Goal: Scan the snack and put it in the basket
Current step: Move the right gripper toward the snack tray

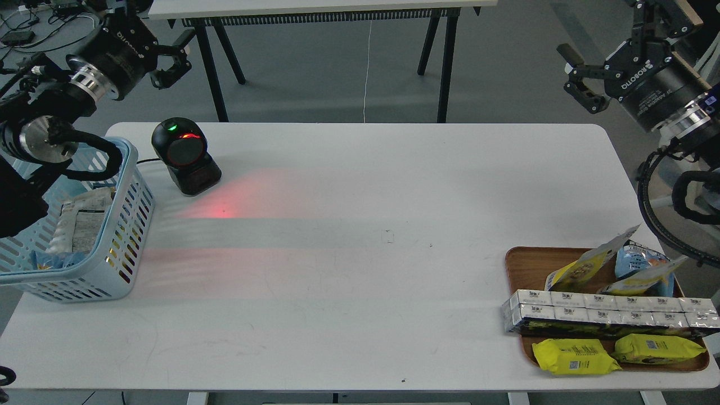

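Our left claw (171, 59) hangs in the air beyond the far left corner of the table (360, 270), its two fingers spread apart and holding nothing. Our right claw (582, 79) hangs beyond the far right corner, fingers likewise parted and empty. Both sit well above the tabletop and well apart from everything on it.

We take the scanner (184, 157) as our landmark: a black unit with a round face, a green light on top and a red glow across its front, standing near the far left of the table. A red patch of light falls on the tabletop just in front of it. Below and to the left of the scanner, at the table's left edge, stands the basket (126, 225), light blue with slotted sides; our left arm crosses over its far rim. Inside lie a pale packet (84, 222) and something blue and orange, too hidden to name.

Far across the table from the scanner, at the near right corner, is a brown wooden tray (526, 267). The snack pouch (585, 264), white on top and yellow below, leans tilted at the tray's back, with a second similar pouch (644, 281) beside it and a blue pouch (638, 259) behind that one. In front of them a row of white boxes (607, 312) runs across the tray, and two flat yellow packets (574, 355) lie at its near edge.
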Controlling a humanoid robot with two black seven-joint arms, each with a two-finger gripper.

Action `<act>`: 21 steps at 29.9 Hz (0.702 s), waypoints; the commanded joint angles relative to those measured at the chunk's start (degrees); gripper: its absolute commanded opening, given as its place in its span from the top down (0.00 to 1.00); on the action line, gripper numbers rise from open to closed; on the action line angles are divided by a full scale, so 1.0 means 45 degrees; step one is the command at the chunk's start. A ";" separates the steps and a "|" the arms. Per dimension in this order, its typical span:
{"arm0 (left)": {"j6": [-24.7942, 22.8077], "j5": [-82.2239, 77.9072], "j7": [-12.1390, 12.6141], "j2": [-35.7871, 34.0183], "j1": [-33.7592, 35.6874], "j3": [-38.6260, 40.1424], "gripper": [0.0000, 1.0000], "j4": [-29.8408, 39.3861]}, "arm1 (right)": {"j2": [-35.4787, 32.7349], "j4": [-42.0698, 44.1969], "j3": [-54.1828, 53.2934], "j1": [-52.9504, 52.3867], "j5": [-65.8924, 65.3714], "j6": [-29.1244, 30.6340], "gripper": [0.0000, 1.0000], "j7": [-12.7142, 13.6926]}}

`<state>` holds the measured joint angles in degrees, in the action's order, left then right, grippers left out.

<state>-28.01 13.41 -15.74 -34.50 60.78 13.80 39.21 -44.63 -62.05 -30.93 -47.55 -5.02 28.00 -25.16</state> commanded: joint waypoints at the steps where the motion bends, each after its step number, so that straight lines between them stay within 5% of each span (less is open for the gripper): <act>1: 0.0001 0.0028 -0.0018 0.0030 -0.0010 0.0000 0.00 -0.0002 | -0.0899 -0.0838 0.0368 -0.0233 -0.0270 0.0000 0.01 -0.0014; 21: 0.0001 0.0028 -0.0037 0.0675 -0.0205 -0.0019 0.00 -0.0002 | -0.4904 -0.6541 0.6928 -0.8200 -1.3719 0.0000 0.01 -0.0630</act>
<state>-27.99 13.55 -15.92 -31.56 60.46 13.75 39.20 -65.21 -87.20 -3.10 -80.59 -56.09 28.02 -27.46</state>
